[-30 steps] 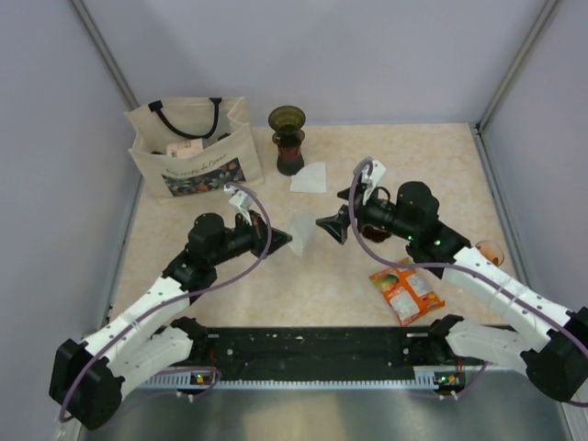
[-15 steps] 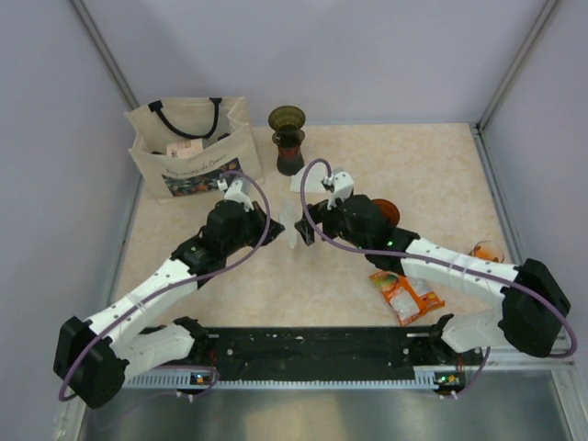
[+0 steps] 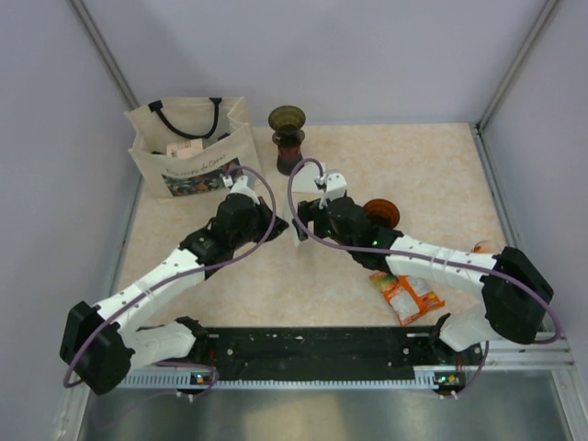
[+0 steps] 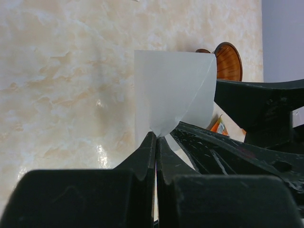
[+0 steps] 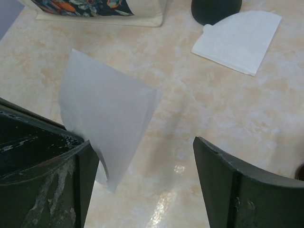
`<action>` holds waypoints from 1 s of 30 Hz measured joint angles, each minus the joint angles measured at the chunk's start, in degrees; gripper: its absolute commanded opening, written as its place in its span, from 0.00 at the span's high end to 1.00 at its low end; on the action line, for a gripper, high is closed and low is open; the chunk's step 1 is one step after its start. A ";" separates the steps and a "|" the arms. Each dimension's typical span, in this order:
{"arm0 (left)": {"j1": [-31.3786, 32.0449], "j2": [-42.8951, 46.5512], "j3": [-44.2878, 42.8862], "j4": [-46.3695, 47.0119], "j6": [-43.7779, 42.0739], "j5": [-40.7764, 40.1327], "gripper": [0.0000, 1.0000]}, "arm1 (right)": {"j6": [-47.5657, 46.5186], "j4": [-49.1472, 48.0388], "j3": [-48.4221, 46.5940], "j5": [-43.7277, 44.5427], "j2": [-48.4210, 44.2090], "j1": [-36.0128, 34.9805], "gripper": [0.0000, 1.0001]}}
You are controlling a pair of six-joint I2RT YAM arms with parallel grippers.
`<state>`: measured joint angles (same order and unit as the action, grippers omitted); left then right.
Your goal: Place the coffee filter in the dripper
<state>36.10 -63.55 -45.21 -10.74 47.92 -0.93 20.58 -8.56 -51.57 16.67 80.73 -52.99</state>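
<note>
Handover step: left gripper (image 4: 156,137) pinches the coffee filter (image 4: 168,90); right gripper (image 5: 142,149), fingers spread beside it, should grasp next, dripper (image 3: 287,119) standing at 3 o'clock.

Lab cell: grey partitions (image 3: 55,138), marbled tabletop (image 3: 423,175)

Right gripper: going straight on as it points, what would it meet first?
The right gripper would probably meet the filter first. The left gripper pinches it upright, just ahead at the right one's open jaws. Depth is unclear.
</note>
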 measured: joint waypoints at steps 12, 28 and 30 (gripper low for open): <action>0.13 -0.98 -0.48 0.46 0.81 1.53 1.00 | 0.72 -2.36 -0.22 6.27 5.62 -0.26 0.73; 0.26 -1.09 -4.81 -10.67 -4.90 -7.78 1.00 | -1.42 3.17 -3.52 8.90 6.47 -0.46 0.94; 0.35 -1.51 -6.29 -12.61 -6.32 -8.55 1.00 | -1.99 5.16 -4.46 8.66 6.45 -0.70 0.94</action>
<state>36.45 -65.06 -51.51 -23.35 41.60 -9.47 18.59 -3.40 -56.03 25.32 87.18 -53.69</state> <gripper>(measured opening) 0.010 0.063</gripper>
